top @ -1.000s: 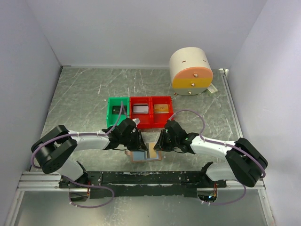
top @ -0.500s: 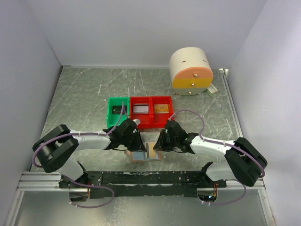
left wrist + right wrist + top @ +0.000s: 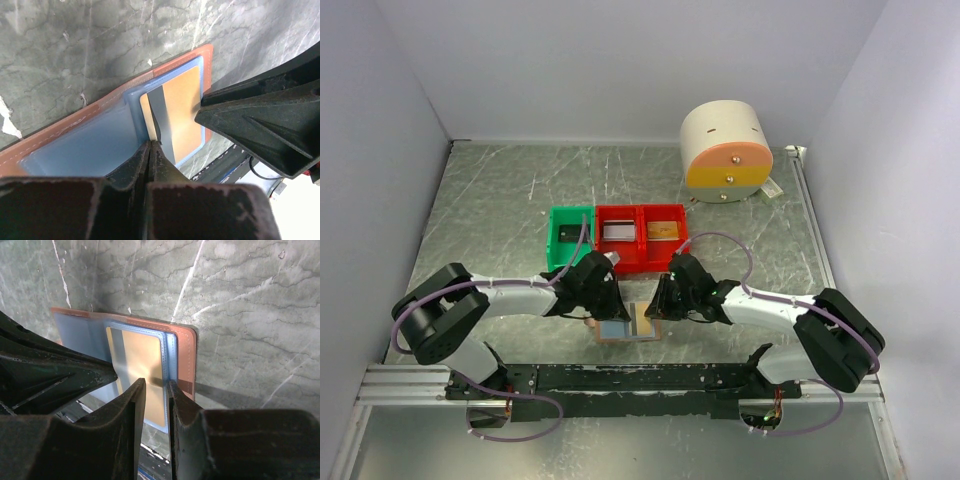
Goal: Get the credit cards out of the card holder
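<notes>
We pin the holder [image 3: 75, 145] with the narrowly parted right gripper; the left gripper, clenched at the edge of the card [image 3: 137, 360], grasp unclear, must next draw it out.

Even bright light, blurred foreground

A marbled grey table [image 3: 500, 200] carries the open card holder [image 3: 616, 329] near centre, a green bin [image 3: 552, 240] and two red bins [image 3: 640, 210] in a row just beyond it, and a cream cylinder [image 3: 720, 135] far right.
</notes>
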`<act>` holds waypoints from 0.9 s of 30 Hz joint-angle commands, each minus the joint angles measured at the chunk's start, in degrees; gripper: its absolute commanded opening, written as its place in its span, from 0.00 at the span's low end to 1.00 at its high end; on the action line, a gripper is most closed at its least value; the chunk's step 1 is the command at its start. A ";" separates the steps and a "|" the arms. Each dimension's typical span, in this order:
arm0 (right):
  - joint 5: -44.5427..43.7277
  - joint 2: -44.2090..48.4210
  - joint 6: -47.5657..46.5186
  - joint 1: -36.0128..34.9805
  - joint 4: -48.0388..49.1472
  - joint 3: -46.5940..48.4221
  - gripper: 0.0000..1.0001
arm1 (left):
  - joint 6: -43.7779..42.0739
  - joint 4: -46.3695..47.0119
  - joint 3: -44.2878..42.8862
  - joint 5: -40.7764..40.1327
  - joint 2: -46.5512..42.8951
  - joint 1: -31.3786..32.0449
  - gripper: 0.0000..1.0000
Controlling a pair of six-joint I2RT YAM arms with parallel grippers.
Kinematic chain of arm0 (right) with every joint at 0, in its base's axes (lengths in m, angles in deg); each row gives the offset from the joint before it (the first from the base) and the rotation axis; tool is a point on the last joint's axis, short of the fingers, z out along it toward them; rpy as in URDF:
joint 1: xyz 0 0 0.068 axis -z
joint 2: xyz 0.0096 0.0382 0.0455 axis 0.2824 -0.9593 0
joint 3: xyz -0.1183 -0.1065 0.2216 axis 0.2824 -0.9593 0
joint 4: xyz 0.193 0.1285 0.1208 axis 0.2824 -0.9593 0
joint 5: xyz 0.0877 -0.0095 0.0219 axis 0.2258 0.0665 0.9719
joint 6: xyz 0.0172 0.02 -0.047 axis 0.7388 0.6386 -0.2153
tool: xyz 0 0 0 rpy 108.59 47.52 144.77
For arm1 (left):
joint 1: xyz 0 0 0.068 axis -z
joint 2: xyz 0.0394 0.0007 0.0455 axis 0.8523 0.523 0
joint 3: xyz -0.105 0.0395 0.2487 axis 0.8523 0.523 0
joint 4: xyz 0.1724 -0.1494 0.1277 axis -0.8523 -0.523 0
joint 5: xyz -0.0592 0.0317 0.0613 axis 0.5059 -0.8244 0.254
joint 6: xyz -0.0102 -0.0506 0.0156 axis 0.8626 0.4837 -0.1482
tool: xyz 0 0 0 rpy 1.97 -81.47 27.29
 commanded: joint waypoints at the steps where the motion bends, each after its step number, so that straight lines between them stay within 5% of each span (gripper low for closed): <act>1: -1.75 -1.28 -1.33 -0.07 -3.64 -1.25 0.24 | -0.35 0.00 -0.08 -2.14 -1.19 0.41 0.07; 13: -1.30 -0.05 -1.67 -0.05 -4.79 -0.29 0.25 | 0.81 0.06 2.66 -3.96 -5.07 0.37 0.07; 21: -0.93 -0.50 -1.89 0.02 -4.79 0.84 0.25 | 0.76 0.71 2.19 -3.13 -3.70 0.40 0.39; 27: -0.11 -2.19 -1.94 -0.02 -3.63 0.84 0.25 | 0.60 1.36 1.76 -2.81 -1.52 0.38 0.44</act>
